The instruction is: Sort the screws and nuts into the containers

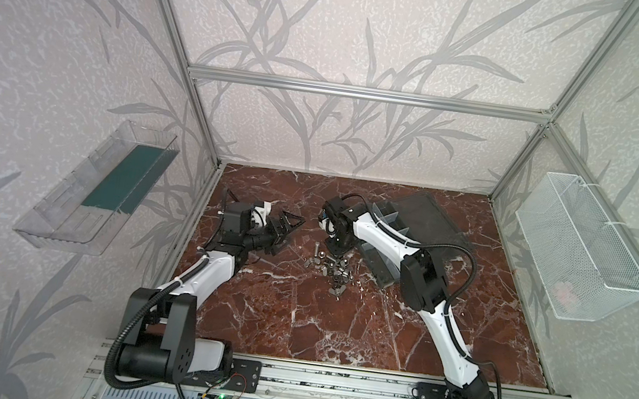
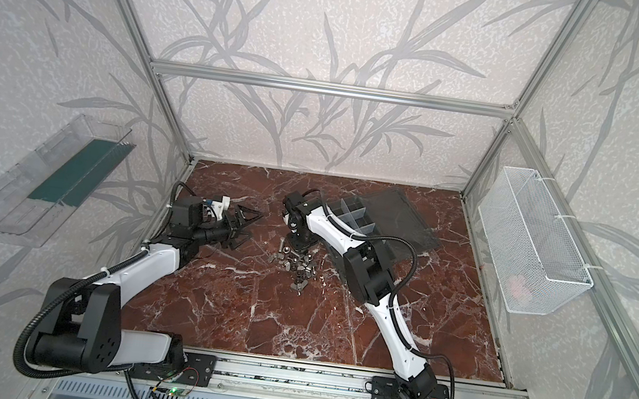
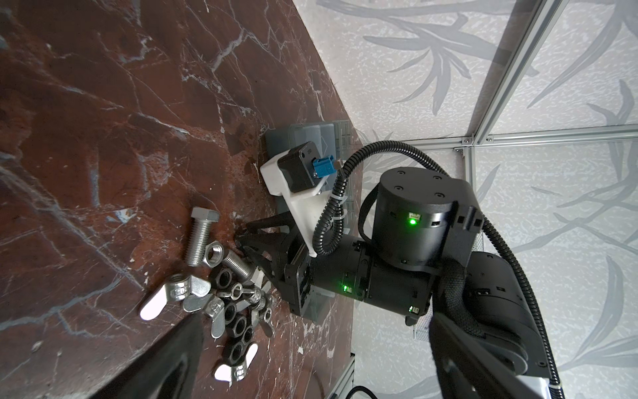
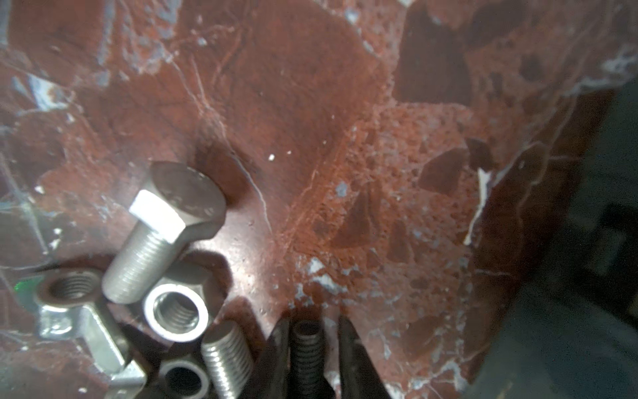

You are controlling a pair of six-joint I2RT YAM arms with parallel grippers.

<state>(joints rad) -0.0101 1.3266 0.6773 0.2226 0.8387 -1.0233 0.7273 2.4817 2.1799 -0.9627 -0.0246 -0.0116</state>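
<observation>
While inside the right claw [image 4: 312,321], one dark, coarsely threaded screw [image 4: 307,359].

A: The table top [image 1: 293,323]: polished red-brown stone look, white-veined, glossy. The fasteners?
B: The silver screw [image 4: 162,235], hex nut [image 4: 176,316] and wing nut [image 4: 79,311]: bare bright metal, smooth reflective flats, finely ridged threads. The dark screw [image 4: 307,352] and black nuts [image 3: 238,324]: blackened metal, duller sheen.
A: And the holders?
B: The organizer box [image 1: 379,277]: dark-grey matt plastic, with translucent plastic dividers [image 1: 384,217]. The basket [image 1: 579,251]: white-coated wire mesh. The wall tray [image 1: 92,195]: clear glossy plastic. The frame [image 1: 365,93]: brushed aluminium.
</observation>
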